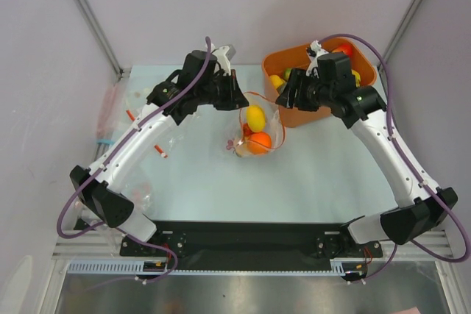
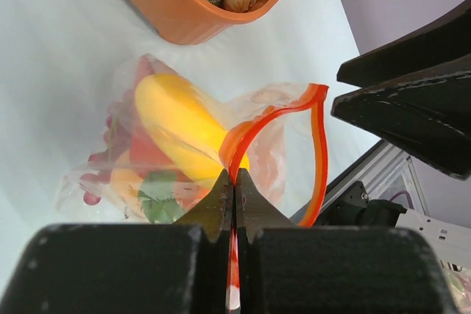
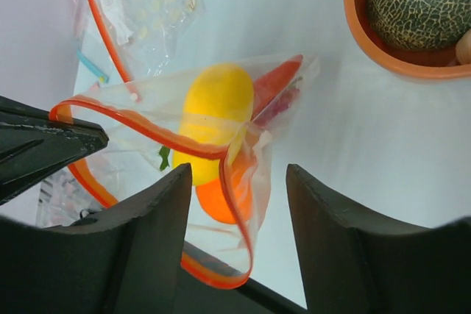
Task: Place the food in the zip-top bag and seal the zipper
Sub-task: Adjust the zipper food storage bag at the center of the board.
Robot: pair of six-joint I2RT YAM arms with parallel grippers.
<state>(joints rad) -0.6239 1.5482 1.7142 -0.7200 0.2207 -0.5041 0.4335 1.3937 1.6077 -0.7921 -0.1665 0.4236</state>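
The clear zip-top bag (image 1: 254, 131) lies mid-table with a yellow mango (image 1: 255, 117), an orange (image 1: 258, 143), a red chili (image 3: 276, 82) and purple grapes (image 2: 110, 141) inside. Its mouth stands open, the red-orange zipper (image 2: 318, 145) forming a loop. My left gripper (image 2: 235, 176) is shut on the zipper's left end. My right gripper (image 3: 239, 174) is open, its jaws on either side of the zipper's right end (image 3: 239, 204), not touching it. In the top view the left gripper (image 1: 234, 97) and right gripper (image 1: 282, 97) flank the bag's far edge.
The orange tub (image 1: 294, 115) stands at the back right behind the right gripper, holding a melon (image 3: 421, 1) and other toy foods. Spare clear bags (image 3: 143, 5) lie at the left of the table (image 1: 324, 174), also seen in the top view (image 1: 110, 112).
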